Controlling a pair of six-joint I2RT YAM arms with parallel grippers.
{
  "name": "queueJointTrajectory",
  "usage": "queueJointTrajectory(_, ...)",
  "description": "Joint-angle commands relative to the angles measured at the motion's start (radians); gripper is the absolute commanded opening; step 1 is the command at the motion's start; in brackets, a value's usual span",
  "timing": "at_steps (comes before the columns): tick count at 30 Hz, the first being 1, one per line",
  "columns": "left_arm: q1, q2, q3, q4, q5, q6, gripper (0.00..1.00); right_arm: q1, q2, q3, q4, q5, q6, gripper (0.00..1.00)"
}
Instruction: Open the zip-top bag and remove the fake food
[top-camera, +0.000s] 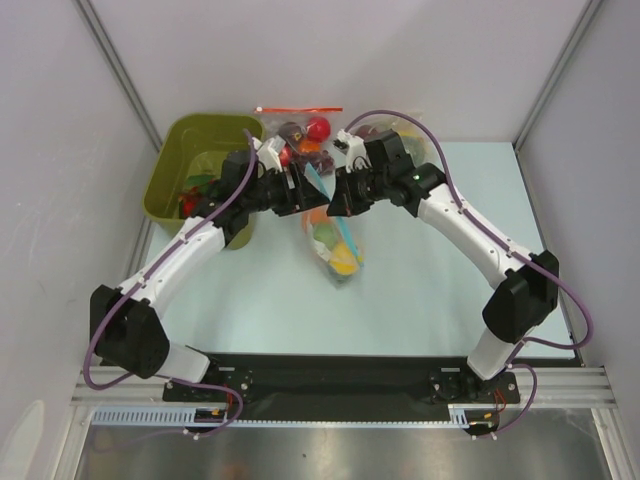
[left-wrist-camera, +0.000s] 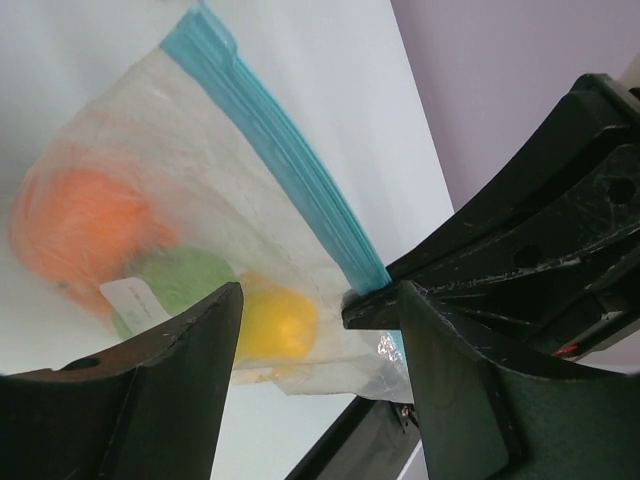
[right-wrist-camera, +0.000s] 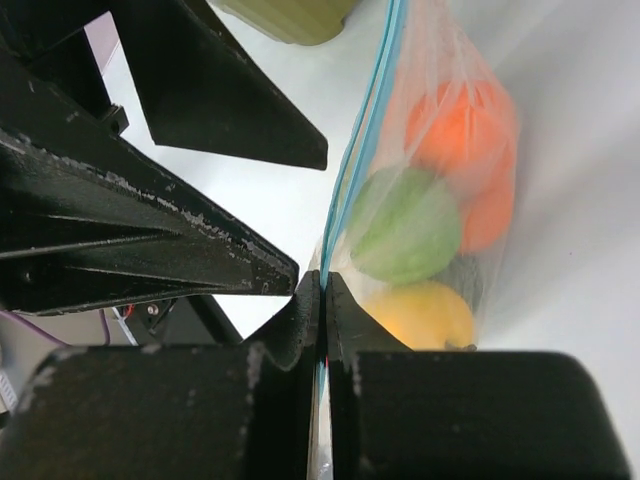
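The zip-top bag (top-camera: 335, 245) hangs above the table, clear with a light-blue zip strip (left-wrist-camera: 270, 130) and a small white label (left-wrist-camera: 135, 300). Inside are the fake food pieces: orange (right-wrist-camera: 465, 130), light green (right-wrist-camera: 405, 225), yellow (right-wrist-camera: 420, 312) and a dark green one mostly hidden (right-wrist-camera: 468, 280). My right gripper (right-wrist-camera: 325, 282) is shut on the zip strip partway along and holds the bag up; it also shows in the top view (top-camera: 328, 192). My left gripper (left-wrist-camera: 322, 295) is open, its fingertips just short of the strip, beside the right gripper (top-camera: 300, 186).
An olive-green bin (top-camera: 175, 150) with red and green items stands at the back left. Another clear bag with a red-orange zip strip (top-camera: 298, 110) holding red and purple fruit lies behind the grippers. Enclosure walls stand on the left, right and back.
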Motion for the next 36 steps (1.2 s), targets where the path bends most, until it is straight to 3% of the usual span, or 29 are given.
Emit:
queueJointTrajectory(1, -0.004, 0.004, -0.013, 0.063, -0.016, -0.032, 0.69, 0.017, -0.022, 0.005, 0.042, -0.019, -0.012, 0.02)
queueJointTrajectory(4, -0.004, -0.002, -0.039, 0.096, -0.011, -0.046, 0.69, 0.018, -0.018, 0.009, 0.025, -0.039, -0.021, 0.17)
queueJointTrajectory(5, -0.004, -0.008, -0.049, 0.103, -0.014, -0.052, 0.70, 0.020, -0.018, 0.009, 0.010, -0.042, -0.021, 0.31)
queueJointTrajectory(8, -0.004, -0.013, -0.069, 0.107, -0.028, -0.053, 0.70, 0.020, -0.036, 0.017, -0.019, -0.036, -0.030, 0.50)
queueJointTrajectory(11, -0.004, -0.013, -0.082, 0.106, -0.031, -0.053, 0.68, 0.011, -0.076, 0.014, -0.035, -0.012, -0.024, 0.58)
queueJointTrajectory(20, -0.004, -0.043, -0.122, 0.156, 0.013, -0.055, 0.60, -0.022, -0.183, -0.072, -0.025, 0.031, 0.048, 0.61)
queueJointTrajectory(36, 0.005, -0.054, -0.113, 0.178, 0.069, -0.024, 0.55, 0.018, -0.110, -0.090, -0.013, 0.062, 0.054, 0.60)
